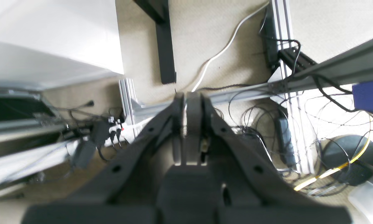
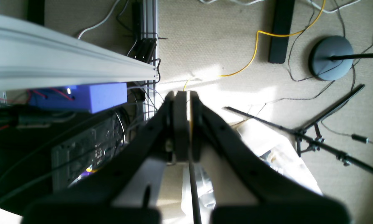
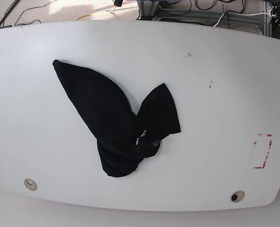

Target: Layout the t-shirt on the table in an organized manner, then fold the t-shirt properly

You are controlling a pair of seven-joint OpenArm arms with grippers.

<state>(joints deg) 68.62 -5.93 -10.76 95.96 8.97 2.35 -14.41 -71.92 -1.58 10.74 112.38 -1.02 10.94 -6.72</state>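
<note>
On the white counter (image 3: 215, 118), left of centre in the base view, the black t-shirt (image 3: 114, 125) lies crumpled, not spread flat. One long tapering portion runs out toward 10 o'clock and ends in a point near the counter's far-left area; a shorter flap rises toward 1 o'clock from the bunched mass; the rounded bulk sits at 6 o'clock of the garment. Small white lettering (image 3: 139, 137) shows on the cloth near the bunched middle. A red tape rectangle (image 3: 263, 151) marks the counter at 3 o'clock, well apart from the t-shirt. Two round holes sit along the near edge, one (image 3: 30, 184) at 7 o'clock and one (image 3: 237, 196) at 5 o'clock. Neither arm appears in the base view. In the left wrist view, the left pincer (image 1: 186, 99) has its fingers pressed together with nothing between them, over carpeted floor, cables and an aluminium frame rail (image 1: 329, 73). In the right wrist view, the right pincer (image 2: 182, 96) is likewise closed on nothing, above carpet, a yellow cable (image 2: 254, 49) and a round dark stand base (image 2: 331, 57); a purple box (image 2: 93, 96) sits at its 9 o'clock.
</note>
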